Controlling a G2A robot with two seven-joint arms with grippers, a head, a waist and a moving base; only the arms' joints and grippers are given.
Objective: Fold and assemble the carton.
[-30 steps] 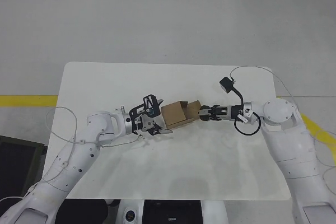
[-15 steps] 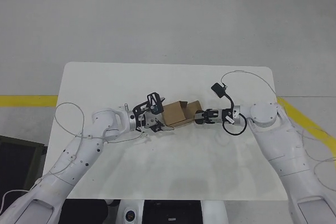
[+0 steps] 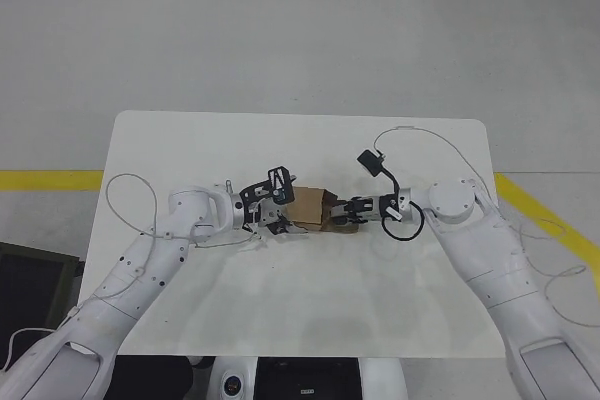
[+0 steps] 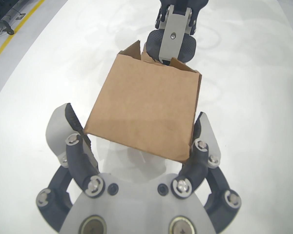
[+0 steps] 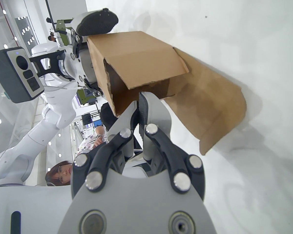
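Carton [image 3: 310, 208] on its side at centre of worktop [image 3: 280, 300], between both hands. Left hand [image 4: 136, 120] spread wide, around closed end. Right hand [image 5: 139, 103] pinched together, empty, tips at open end's flaps.

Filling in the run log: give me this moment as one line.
left gripper: open around carton | right gripper: shut, tips at carton's open end | carton: one flap splayed on table
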